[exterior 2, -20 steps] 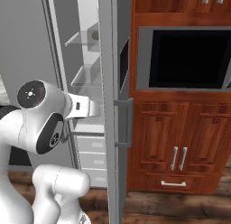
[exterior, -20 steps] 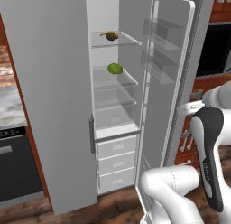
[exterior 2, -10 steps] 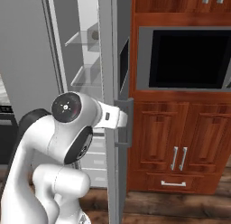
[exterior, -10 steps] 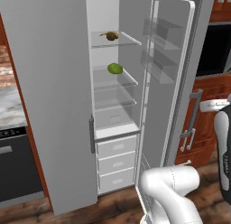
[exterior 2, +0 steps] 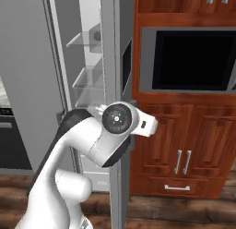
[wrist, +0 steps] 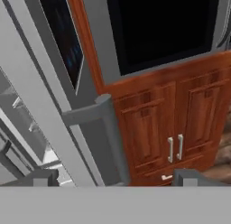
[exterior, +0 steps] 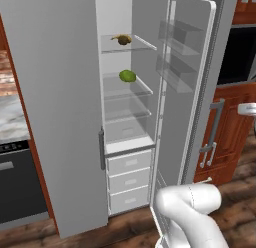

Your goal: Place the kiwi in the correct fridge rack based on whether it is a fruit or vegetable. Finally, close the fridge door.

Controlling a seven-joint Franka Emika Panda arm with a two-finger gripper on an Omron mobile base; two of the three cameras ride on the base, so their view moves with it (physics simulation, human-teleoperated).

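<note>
Kiwi [exterior: 123, 39] sits on the fridge rack [exterior: 137, 46], the top glass shelf, near its back. Green oval fruit [exterior: 127, 76] lies one shelf lower. Fridge door [exterior: 192, 92] stands wide open, clear inner bins facing the compartment. Gripper [wrist: 113, 179] has its fingers spread wide, holding nothing, with the door's grey bar handle [wrist: 110, 137] between the tips, just ahead of them. Wooden cabinet doors [wrist: 173, 123] and a black oven window [wrist: 162, 24] lie beyond the handle.
</note>
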